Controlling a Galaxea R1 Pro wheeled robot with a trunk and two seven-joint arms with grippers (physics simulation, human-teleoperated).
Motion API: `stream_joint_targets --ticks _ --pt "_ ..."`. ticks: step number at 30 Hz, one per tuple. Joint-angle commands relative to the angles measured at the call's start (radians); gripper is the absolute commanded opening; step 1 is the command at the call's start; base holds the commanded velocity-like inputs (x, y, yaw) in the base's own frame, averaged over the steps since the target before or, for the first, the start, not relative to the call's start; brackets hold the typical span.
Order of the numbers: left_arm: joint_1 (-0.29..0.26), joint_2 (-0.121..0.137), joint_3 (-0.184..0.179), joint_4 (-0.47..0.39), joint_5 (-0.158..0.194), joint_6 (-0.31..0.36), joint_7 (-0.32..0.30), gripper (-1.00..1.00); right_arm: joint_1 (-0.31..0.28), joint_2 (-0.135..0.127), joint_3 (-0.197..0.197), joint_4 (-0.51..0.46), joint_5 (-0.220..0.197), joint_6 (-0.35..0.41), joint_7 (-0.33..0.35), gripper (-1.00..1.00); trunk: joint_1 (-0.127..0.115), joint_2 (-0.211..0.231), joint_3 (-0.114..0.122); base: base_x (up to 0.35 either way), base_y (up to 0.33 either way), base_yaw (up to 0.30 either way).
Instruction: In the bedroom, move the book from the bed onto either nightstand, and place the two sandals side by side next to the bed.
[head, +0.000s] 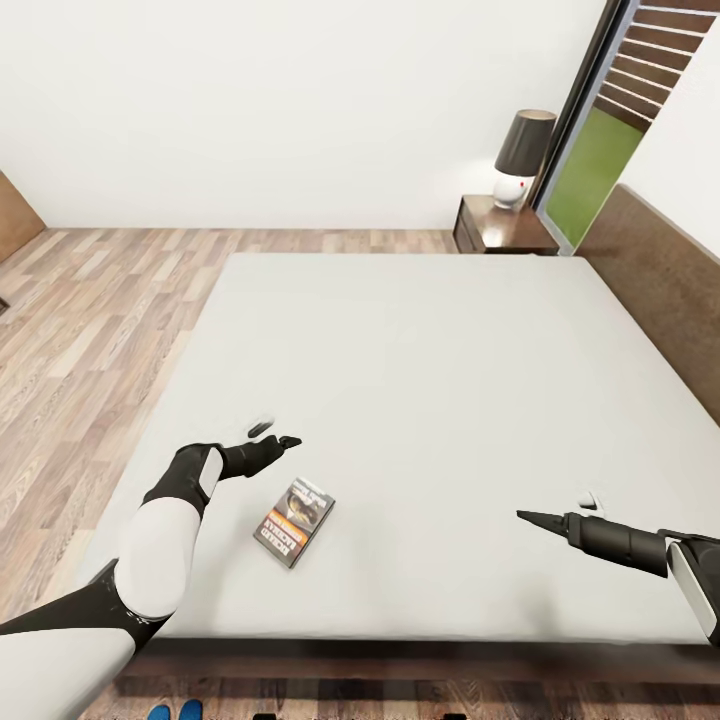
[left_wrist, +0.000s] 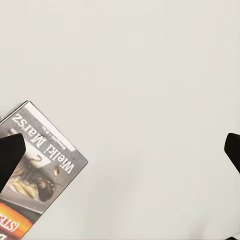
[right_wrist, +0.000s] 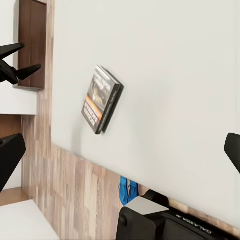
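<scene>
Nearest the head camera, at about seven to eight o'clock of its view, the left arm's white forearm reaches over the foot edge of the bed (head: 430, 340), and just beyond it lies the book (head: 294, 521), flat on the light-grey mattress, cover up, near that edge. From the book, the left gripper (head: 274, 434) hangs at about eleven o'clock, just beside it and apparently above the mattress, fingers spread apart with nothing between them; the right gripper (head: 560, 508) is at three o'clock, well apart, its fingers likewise parted and empty. The book is fairly thick and should be light, slightly flexible, with a smooth cover that may slide on the sheet; pinching it across one long edge, with one finger worked under it by pressing into the soft mattress, looks the safest hold. In the left wrist view the cover reads "Wielki Marsz" above an orange band; the other lettering is cut off. The nightstand (head: 503, 228) stands far off at about one o'clock, carrying a lamp (head: 519, 157). Blue sandals (head: 172, 712) peek out on the wooden floor at seven o'clock, below the bed's foot.
</scene>
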Motion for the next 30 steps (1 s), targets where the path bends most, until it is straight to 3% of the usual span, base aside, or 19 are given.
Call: stream_joint_targets --ticks 1,20,24,26,27,28,30 --pt "-0.001 -0.002 0.008 -0.002 -0.010 0.005 -0.008 1.00 -0.001 0.000 0.000 0.000 -0.004 0.007 0.001 1.00 0.000 -0.001 -0.003 0.000 0.000 0.000" --pt "-0.001 0.000 0.008 -0.003 -0.012 0.006 -0.006 1.00 0.000 0.000 0.000 0.000 -0.004 0.007 0.001 1.00 0.000 -0.001 -0.032 0.000 0.000 0.000" --pt "-0.019 0.026 0.006 -0.012 -0.013 0.025 0.007 1.00 -0.001 0.000 0.000 0.000 -0.004 0.007 0.001 1.00 0.000 -0.001 -0.038 0.000 0.000 0.000" --pt "-0.070 0.030 0.005 -0.012 -0.015 0.056 0.050 1.00 -0.001 0.000 0.000 0.000 -0.004 0.007 0.001 1.00 0.000 -0.001 -0.041 0.000 0.000 0.000" --pt "-0.108 0.031 0.005 -0.012 -0.014 0.071 0.112 1.00 -0.001 0.000 0.000 0.000 -0.004 0.007 0.001 1.00 0.000 -0.001 -0.041 0.000 0.000 0.000" --pt "-0.116 0.031 0.005 -0.011 -0.014 0.074 0.136 1.00 -0.001 0.000 0.000 0.000 -0.004 0.007 0.001 1.00 0.000 -0.001 -0.042 0.000 0.000 0.000" --pt "-0.140 0.031 0.004 -0.010 -0.012 0.080 0.239 1.00 -0.001 0.000 0.000 0.000 -0.004 0.008 0.001 1.00 0.000 -0.001 -0.043 0.000 0.000 0.000"
